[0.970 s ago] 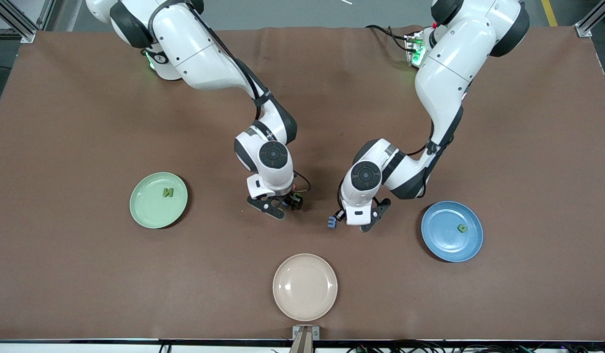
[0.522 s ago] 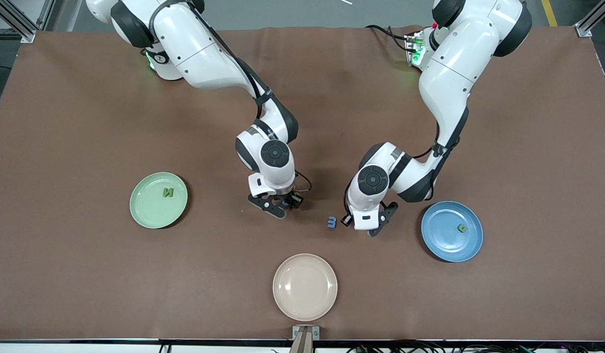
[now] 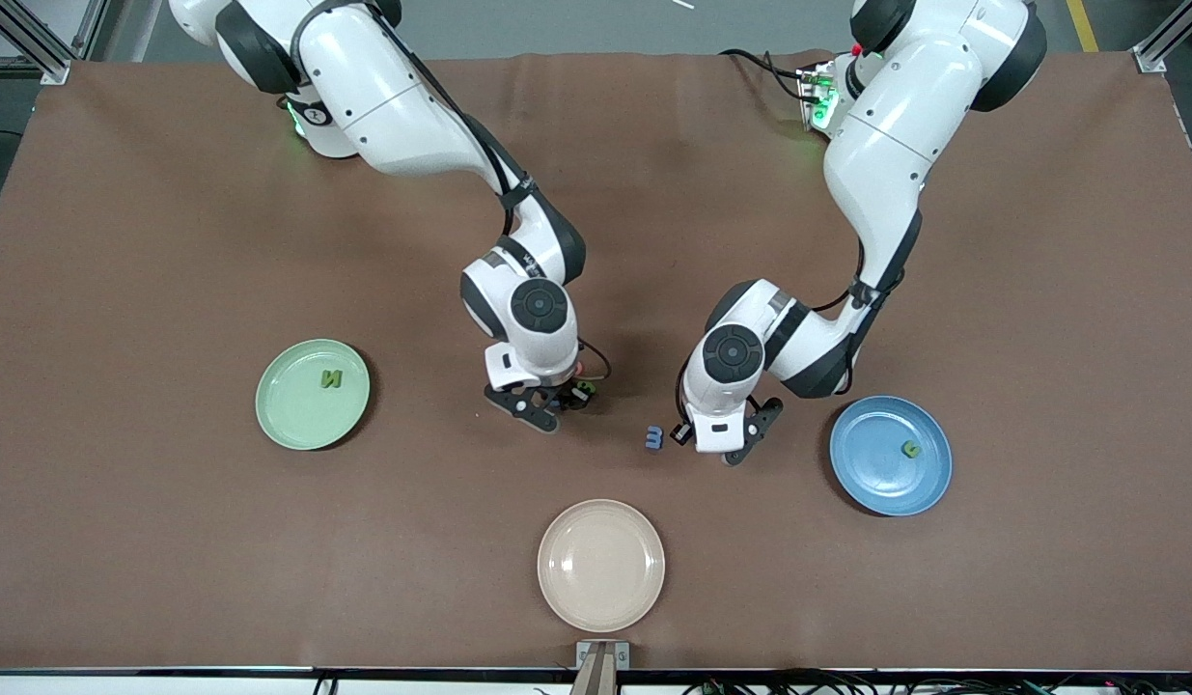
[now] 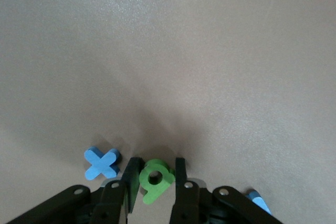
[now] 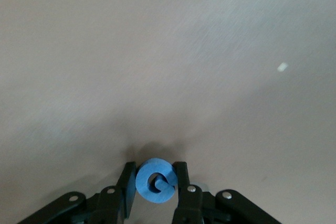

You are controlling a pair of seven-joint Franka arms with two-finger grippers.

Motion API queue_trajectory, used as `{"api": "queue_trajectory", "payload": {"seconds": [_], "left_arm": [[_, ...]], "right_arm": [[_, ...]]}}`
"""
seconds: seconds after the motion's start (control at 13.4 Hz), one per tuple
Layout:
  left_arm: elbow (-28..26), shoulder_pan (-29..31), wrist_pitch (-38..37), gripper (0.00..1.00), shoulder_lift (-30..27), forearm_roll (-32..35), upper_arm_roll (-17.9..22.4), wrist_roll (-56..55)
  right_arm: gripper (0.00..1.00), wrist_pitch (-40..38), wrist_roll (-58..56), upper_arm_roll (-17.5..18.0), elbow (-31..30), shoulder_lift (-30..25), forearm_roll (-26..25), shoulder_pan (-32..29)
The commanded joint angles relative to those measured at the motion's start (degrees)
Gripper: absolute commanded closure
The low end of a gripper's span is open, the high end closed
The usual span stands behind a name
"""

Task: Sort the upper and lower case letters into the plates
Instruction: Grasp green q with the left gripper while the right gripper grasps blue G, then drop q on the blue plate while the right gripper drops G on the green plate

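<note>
Left gripper (image 4: 154, 182) pinches a green letter (image 4: 155, 179), seemingly a small one; right gripper (image 5: 155, 184) clamps blue G (image 5: 155, 180) at mid-table.

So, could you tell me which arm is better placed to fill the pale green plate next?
Right: the right tool grips the blue G, a capital like the N on the pale green plate toward its end. The left tool grips a small green letter.

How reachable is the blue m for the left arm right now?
Probably not yet: the blue m lies just beside the left gripper with nothing between, but it is closed on a green letter, which must go first.
</note>
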Motion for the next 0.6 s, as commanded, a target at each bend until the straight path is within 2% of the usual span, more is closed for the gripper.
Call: {"api": "queue_trajectory", "payload": {"seconds": [0.0,0.3,0.52], "left_arm": [[0.4,0.5,-0.5,0.99,-2.0,0.8,0.1,1.9],[0.6,7.4,-0.8,0.99,-5.4,0.8,-0.4,14.0],[0.5,11.5,-1.0,0.99,-5.6,0.9,-0.1,23.2]], "right_arm": [[1.00,-1.8,-11.7,1.4,-7.2,-7.5,1.0,-7.2],[1.00,0.5,-36.5,1.4,-24.2,-20.2,2.4,-19.1],[1.00,5.4,-52.7,1.3,-35.1,-26.5,2.3,-27.4]]}}
